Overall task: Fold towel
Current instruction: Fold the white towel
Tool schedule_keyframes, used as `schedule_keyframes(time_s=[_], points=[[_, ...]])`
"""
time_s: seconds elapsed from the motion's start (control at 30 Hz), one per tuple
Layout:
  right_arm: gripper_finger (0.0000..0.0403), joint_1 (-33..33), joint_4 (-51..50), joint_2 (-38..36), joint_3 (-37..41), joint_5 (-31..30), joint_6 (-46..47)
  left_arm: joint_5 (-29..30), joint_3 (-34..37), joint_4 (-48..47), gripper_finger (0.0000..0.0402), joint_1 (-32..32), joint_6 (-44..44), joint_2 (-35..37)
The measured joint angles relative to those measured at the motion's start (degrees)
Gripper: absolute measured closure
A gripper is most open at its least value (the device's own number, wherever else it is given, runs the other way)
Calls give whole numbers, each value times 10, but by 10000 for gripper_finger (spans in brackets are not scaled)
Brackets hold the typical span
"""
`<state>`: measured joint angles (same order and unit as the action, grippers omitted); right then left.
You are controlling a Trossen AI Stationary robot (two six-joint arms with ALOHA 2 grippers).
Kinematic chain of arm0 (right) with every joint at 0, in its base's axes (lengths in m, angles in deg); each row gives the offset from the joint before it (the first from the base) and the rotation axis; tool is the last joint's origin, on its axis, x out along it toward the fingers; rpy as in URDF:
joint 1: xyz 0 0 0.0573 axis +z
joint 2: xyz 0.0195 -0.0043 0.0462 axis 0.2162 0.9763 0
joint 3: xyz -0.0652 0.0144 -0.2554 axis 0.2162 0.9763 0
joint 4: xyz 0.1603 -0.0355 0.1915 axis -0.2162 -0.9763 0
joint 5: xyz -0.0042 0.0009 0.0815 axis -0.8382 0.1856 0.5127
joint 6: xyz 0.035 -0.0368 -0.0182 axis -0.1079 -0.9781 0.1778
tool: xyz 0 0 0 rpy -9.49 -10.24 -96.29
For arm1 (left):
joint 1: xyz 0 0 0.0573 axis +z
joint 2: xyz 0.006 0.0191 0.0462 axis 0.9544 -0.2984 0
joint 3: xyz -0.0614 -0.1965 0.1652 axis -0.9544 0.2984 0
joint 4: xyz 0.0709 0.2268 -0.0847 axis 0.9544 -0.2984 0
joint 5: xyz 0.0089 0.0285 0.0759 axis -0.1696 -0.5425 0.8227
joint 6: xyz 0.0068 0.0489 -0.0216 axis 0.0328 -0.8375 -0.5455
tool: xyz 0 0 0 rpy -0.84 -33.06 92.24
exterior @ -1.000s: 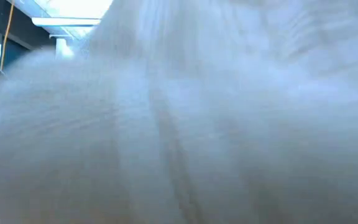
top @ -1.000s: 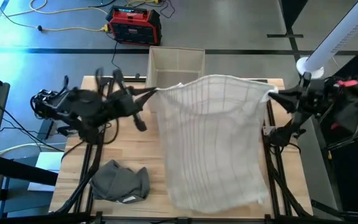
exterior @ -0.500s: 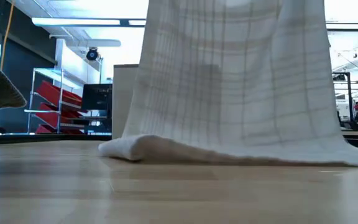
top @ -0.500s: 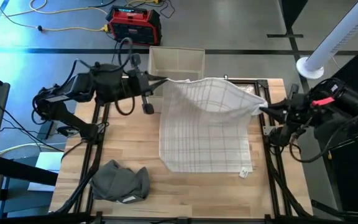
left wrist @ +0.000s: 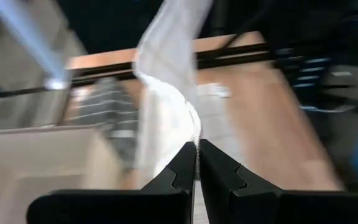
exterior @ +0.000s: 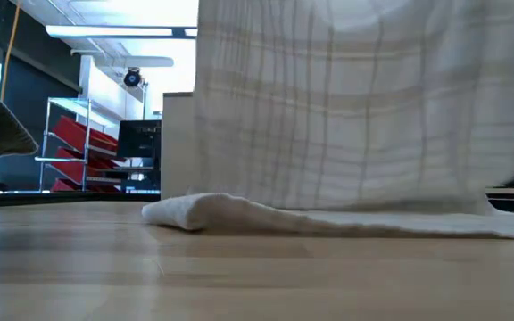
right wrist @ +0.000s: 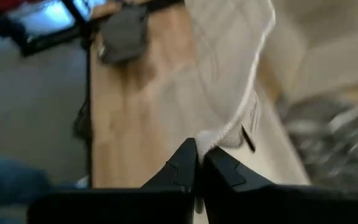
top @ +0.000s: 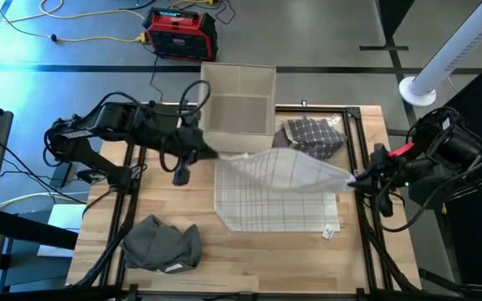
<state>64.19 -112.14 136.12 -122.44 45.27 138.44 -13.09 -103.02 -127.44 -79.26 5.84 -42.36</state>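
The wooden table (top: pixel 174 213) is the biggest thing here, with black rails along its sides. On it lies the white checked towel (top: pixel 279 196) — its near half is flat on the wood, and its far half is lifted up in the air. From the low view the towel (exterior: pixel 355 107) hangs like a curtain, with its bottom edge bunched on the table top.

Two dark arms hold the towel up by its far corners. The left gripper (top: pixel 212 153) is pinched tight on the towel's left corner, just in front of the box. In its own wrist view the two fingers (left wrist: pixel 182 171) are pressed together with the cloth edge squeezed between them. The right gripper (top: pixel 351 178) is pinched tight on the towel's right corner, near the right rail. Its fingers (right wrist: pixel 185 167) are closed on the cloth too.

Behind the towel, at the far edge of the table, sits a pale open box (top: pixel 238 104). Beside it lies a dark checked cloth (top: pixel 315 136). A crumpled grey cloth (top: pixel 164 244) sits at the near left corner — well apart from the towel.
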Motion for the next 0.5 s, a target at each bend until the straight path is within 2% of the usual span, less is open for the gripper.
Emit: schedule_keyframes(time_s=[0.1, 0.23, 0.3, 0.43, 0.5], points=[[403, 0, 26, -34, 91, -11, 53, -44, 0, 1, 399, -9, 9, -10], [403, -4, 83, -72, 213, -12, 113, -49, 27, 2, 399, -15, -2, -40], [403, -7, 111, -89, 274, -13, 144, -51, 59, 9, 399, -12, 2, -54], [403, -13, 164, -123, 395, -16, 206, -107, 139, 45, 399, 7, 30, -80], [403, -28, 169, -128, 441, -19, 237, -113, 182, 81, 399, 14, 37, -88]])
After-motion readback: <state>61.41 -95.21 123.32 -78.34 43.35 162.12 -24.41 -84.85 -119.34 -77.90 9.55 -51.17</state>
